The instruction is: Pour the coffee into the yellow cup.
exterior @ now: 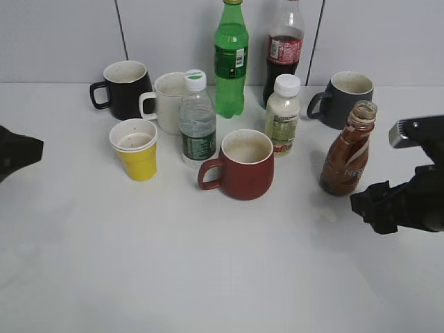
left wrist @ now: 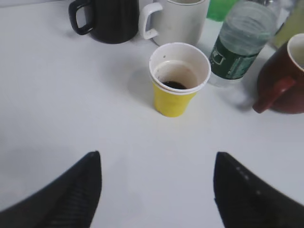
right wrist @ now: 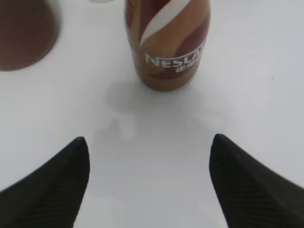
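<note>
The coffee bottle [exterior: 348, 152] stands upright and capless on the white table at the right; the right wrist view shows its brown-and-white swirl label [right wrist: 167, 45]. My right gripper [right wrist: 149, 145] is open and empty, just short of the bottle, apart from it; it shows at the right edge [exterior: 378, 205]. The yellow cup [exterior: 137, 150] stands at the left, with a little dark liquid at its bottom in the left wrist view [left wrist: 177, 80]. My left gripper [left wrist: 156, 164] is open and empty, well short of the cup, and shows at the left edge [exterior: 21, 152].
A dark red mug [exterior: 239, 165] stands mid-table. Behind the cup are a black mug [exterior: 125, 90], a white mug [exterior: 165, 103] and a water bottle [exterior: 197, 121]. Further back stand a green bottle [exterior: 231, 59], a cola bottle [exterior: 284, 48], a white-capped bottle [exterior: 283, 114] and a grey mug [exterior: 345, 99].
</note>
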Controlling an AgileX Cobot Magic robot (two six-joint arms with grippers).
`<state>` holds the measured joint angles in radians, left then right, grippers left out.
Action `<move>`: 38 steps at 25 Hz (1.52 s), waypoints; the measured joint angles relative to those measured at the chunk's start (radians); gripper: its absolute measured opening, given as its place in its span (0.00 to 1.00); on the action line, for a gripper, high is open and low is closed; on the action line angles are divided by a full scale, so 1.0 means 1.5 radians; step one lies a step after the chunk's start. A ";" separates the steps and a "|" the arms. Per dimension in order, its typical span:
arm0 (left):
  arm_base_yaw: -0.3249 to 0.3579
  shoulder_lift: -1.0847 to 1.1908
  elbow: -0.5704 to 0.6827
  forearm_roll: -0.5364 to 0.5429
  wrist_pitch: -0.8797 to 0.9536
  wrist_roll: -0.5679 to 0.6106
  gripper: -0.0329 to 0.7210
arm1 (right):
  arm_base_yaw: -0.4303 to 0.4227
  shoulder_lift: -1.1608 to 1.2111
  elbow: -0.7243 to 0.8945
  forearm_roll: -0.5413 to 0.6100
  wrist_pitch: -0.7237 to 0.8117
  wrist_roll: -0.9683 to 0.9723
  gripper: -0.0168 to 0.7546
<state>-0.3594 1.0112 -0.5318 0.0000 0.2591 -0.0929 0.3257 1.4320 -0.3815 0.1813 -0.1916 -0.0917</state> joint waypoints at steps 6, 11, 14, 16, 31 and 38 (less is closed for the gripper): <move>0.000 -0.177 -0.033 0.004 0.178 0.000 0.78 | 0.000 -0.137 -0.106 -0.008 0.312 0.000 0.78; -0.001 -0.361 -0.050 0.018 0.359 0.000 0.77 | 0.000 -0.260 -0.169 -0.009 0.551 0.001 0.78; -0.001 -0.443 -0.051 0.020 0.457 0.000 0.77 | 0.000 -0.343 -0.175 -0.015 0.665 0.001 0.78; -0.001 -0.492 -0.051 0.021 0.525 0.000 0.76 | 0.000 -0.404 -0.175 -0.025 0.726 0.000 0.78; -0.001 -0.602 -0.015 0.011 0.552 0.052 0.66 | 0.000 -0.820 -0.096 -0.069 0.822 0.000 0.78; -0.001 -0.602 -0.001 0.011 0.531 0.055 0.66 | 0.000 -0.856 -0.088 -0.074 0.822 0.000 0.78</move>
<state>-0.3606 0.1082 -0.5339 0.0171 1.0558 -0.0106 0.3257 0.1477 -0.5137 0.0704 1.0407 -0.0913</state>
